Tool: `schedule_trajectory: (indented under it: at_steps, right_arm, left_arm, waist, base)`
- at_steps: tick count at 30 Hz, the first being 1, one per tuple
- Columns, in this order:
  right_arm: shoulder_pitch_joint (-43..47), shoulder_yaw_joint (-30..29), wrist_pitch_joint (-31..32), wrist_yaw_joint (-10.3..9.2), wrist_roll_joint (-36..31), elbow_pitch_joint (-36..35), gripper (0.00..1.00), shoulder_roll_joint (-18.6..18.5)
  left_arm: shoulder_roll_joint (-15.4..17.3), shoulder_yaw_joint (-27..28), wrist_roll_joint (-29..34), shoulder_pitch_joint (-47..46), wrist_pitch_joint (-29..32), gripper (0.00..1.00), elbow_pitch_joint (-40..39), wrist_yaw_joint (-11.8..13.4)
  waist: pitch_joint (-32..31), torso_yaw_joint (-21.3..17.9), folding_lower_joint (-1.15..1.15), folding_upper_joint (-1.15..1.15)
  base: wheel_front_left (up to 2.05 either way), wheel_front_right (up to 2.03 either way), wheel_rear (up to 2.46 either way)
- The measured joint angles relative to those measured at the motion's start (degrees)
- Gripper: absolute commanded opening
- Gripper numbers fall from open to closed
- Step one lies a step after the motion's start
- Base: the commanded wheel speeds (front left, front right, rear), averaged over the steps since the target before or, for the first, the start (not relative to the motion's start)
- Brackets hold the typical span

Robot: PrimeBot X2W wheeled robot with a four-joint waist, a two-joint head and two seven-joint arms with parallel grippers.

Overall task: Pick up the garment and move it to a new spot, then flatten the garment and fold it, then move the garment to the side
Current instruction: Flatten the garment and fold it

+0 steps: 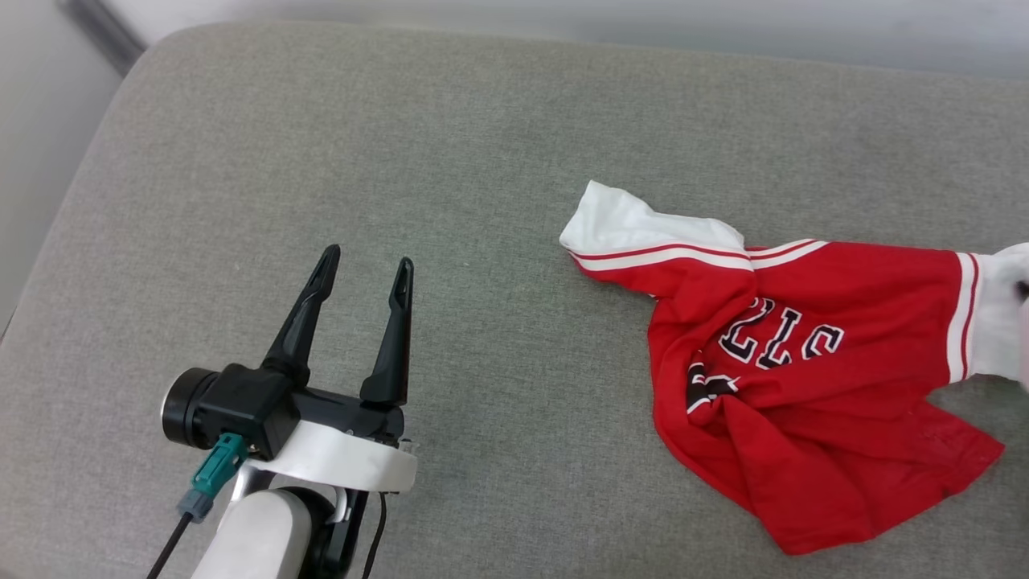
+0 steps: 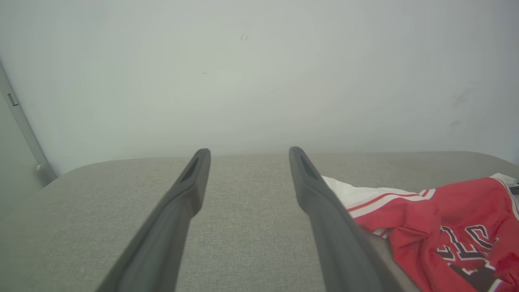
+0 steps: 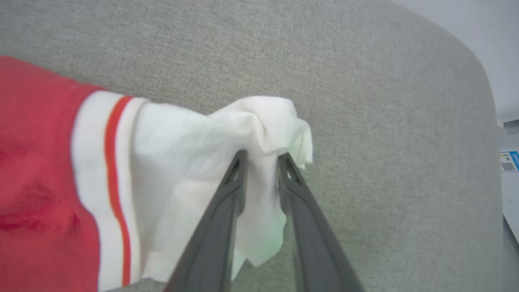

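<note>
Head view 1st: where's the garment [image 1: 844, 402]? (A)

B: Rumpled on the grey cushion [image 1: 402, 121], right side of that view. Red body, black white-edged lettering upright to the cam, partly lost in folds. 1 white sleeve [image 1: 635, 225] w/ red-white trim points toward the cushion's middle; the other sleeve [image 1: 1001, 322] runs off the right edge.

A: And the left end effector [image 1: 368, 261]?

B: Lower left, over bare cushion, its 2 dark fingers [image 1: 396, 330] spread wide apart, nothing btwn them. Well apart from the garment. Left wrist view agrees: left end effector [image 2: 248, 151] gaping, garment [image 2: 458, 207] low at the right, pale wall [image 2: 259, 73] behind.

A: The right end effector [image 3: 262, 156]?

B: Right wrist view: letting go of the garment [image 3: 40, 162] at a sleeve. Fingers [image 3: 221, 215] nearly together, bunched white cloth loose btwn the tips and puffed up above them. Striped trim and red body trail to that view's left. Can't tell if the sleeve is lifted off the cushion [image 3: 385, 121].
</note>
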Motion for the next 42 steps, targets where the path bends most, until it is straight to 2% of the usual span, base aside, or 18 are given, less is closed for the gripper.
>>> schedule_trajectory:
  at_steps: [5, 8, 15, 20, 25, 30, 35, 38, 42]
  right_arm:
    - [0.6, 0.5, -4.6, 0.01, 0.8, 0.6, 1.00, 3.3]
    - [0.9, 0.3, -8.2, 0.00, 2.8, -2.6, 1.00, 4.6]
    - [7.0, -1.7, -18.0, 0.00, 8.7, -16.4, 1.00, 9.6]
    - [14.1, -3.3, -25.4, 0.00, 10.8, -26.5, 1.00, 13.0]
    - [21.4, -5.9, -28.8, -0.01, 11.3, -34.3, 1.00, 18.3]
    - [24.2, -5.6, -32.5, -0.01, 10.6, -39.2, 1.00, 20.3]
    - [25.0, -5.7, -34.5, -0.01, 10.6, -40.1, 1.00, 21.4]
    - [24.9, -5.1, -35.0, -0.01, 10.6, -39.7, 1.00, 21.8]
    - [24.4, -4.0, -35.4, -0.01, 10.1, -38.2, 1.00, 21.8]
  left_arm:
    - [0.3, 0.7, 0.0, 0.2, 0.0, 1.00, 0.3, -0.3]
    - [0.7, 1.6, -0.6, 0.2, 0.0, 1.00, 0.3, -0.7]
    - [2.7, 4.0, -3.1, 1.1, 1.2, 1.00, 1.1, -1.3]
    - [4.8, 5.0, -5.7, 1.8, 5.3, 1.00, 1.6, -2.4]
    - [8.1, 3.0, -10.2, -0.2, 16.8, 1.00, 2.8, -6.3]
    - [12.0, 1.3, -13.2, -7.3, 28.5, 1.00, 5.5, -8.3]
    - [14.9, -2.5, -16.4, -17.7, 43.6, 1.00, 9.8, -9.4]
    - [15.5, -4.8, -19.4, -22.8, 52.8, 1.00, 13.1, -9.7]
    - [16.9, -6.1, -19.7, -30.1, 58.6, 1.00, 18.3, -9.9]
  waist:
    - [-1.1, -1.6, 0.00, 0.00]
    - [-2.0, -2.9, 0.00, 0.00]
    - [-4.8, -7.5, 0.00, 0.00]
    - [-6.3, -11.5, 0.00, 0.00]
    - [-7.1, -16.2, -0.01, 0.00]
    - [-6.0, -19.7, -0.01, 0.00]
    - [-3.4, -22.5, -0.01, 0.00]
    - [-1.5, -24.0, 0.00, 0.00]
    - [1.2, -25.9, -0.01, 0.00]
  base:
    - [0.00, 0.00, 0.00]
    - [0.00, 0.00, 0.00]
    - [0.00, 0.00, 0.00]
    - [0.00, 0.00, 0.00]
    - [0.00, 0.00, 0.00]
    - [0.00, 0.00, 0.00]
    - [0.00, 0.00, 0.00]
    - [0.00, 0.00, 0.00]
    - [0.00, 0.00, 0.00]
